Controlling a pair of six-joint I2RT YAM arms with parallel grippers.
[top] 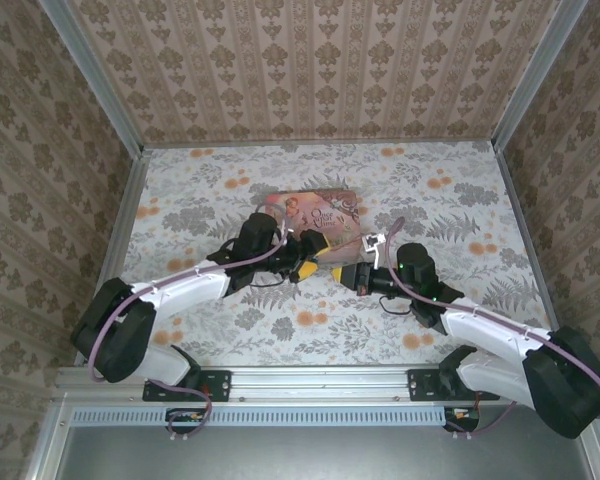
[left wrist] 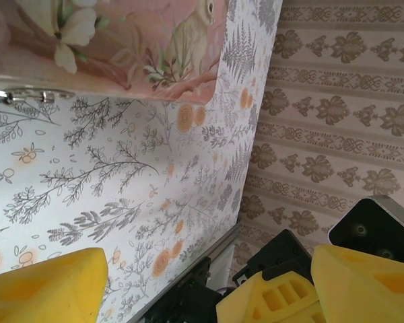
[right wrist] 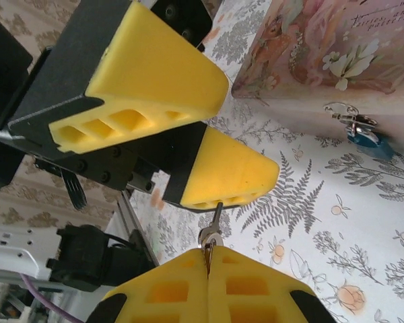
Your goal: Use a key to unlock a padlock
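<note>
Centrally over the floral-patterned table point(top: 460, 300), the two arms meet nose to nose just in front of the flat pink rectangular tin point(top: 315, 215) with its painted picture.

From the right wrist, the right gripper point(right wrist: 207, 250) has its yellow fingers pressed tight together. They pinch the thin dark metal key point(right wrist: 213, 225), whose slim shaft sticks out past the tips and points toward the other arm.

The left gripper point(right wrist: 250, 131) stands wide apart, its two wedge-shaped yellow fingers point(right wrist: 155, 81) spread with nothing between them. The lower finger sits just above the key's free end; I cannot tell whether they touch.

The small bluish metal padlock point(right wrist: 365, 140) hangs from the clasp on the near side of the tin, with a silvery loop at its top end. It is well apart from both grippers. From the left wrist, that silvery loop and a sliver of blue show under the tin's edge at the far left.
</note>
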